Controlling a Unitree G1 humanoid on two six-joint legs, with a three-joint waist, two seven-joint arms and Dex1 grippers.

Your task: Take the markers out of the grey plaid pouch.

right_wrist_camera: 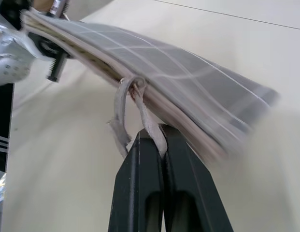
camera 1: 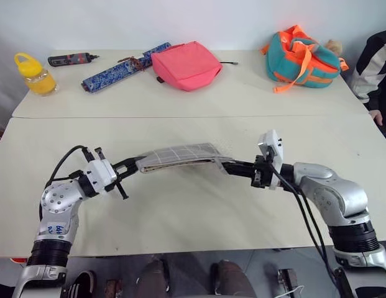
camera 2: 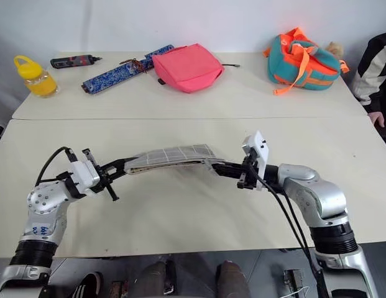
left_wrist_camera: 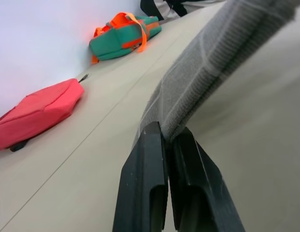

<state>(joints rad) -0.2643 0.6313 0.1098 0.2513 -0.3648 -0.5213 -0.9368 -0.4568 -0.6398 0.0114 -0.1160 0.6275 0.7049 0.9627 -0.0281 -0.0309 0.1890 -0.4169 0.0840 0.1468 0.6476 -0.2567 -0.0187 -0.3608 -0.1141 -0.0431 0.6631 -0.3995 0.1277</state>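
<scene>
Head views: your left hand [camera 1: 132, 165] and right hand [camera 1: 225, 165] hold the grey plaid pouch [camera 1: 180, 154] stretched between them, lifted off the tabletop [camera 1: 180, 217]. The left hand pinches the pouch's left end, the right hand its right end; the pouch spans the gap as a shallow arch, plaid face up. Beyond both hands, on the far tabletop: a pink pouch [camera 1: 185, 64], a long blue patterned case [camera 1: 124, 67] touching its left side, a black-and-red tool [camera 1: 71, 59] further left, and a yellow jar [camera 1: 34, 74] at the far left. Beyond your right hand sits a teal and orange bag [camera 1: 303, 59]. A person's sleeve [camera 1: 373, 62] shows at the right edge.

Left wrist view: your left hand's fingers [left_wrist_camera: 145, 193] are clamped together on the pouch's edge; the grey fabric [left_wrist_camera: 212, 77] runs away from the fingertips. The pink pouch [left_wrist_camera: 36, 113] and teal bag [left_wrist_camera: 125, 36] lie beyond.

Right wrist view: your right hand's fingers [right_wrist_camera: 181, 188] are pressed tight on a pale strip of fabric [right_wrist_camera: 125, 116] at the pouch's end, a loop of it hanging just beside the fingertips. The pouch [right_wrist_camera: 178, 92] runs from there to your left hand [right_wrist_camera: 38, 34]. No markers can be made out; the tan lining edge shows along the pouch's side.
</scene>
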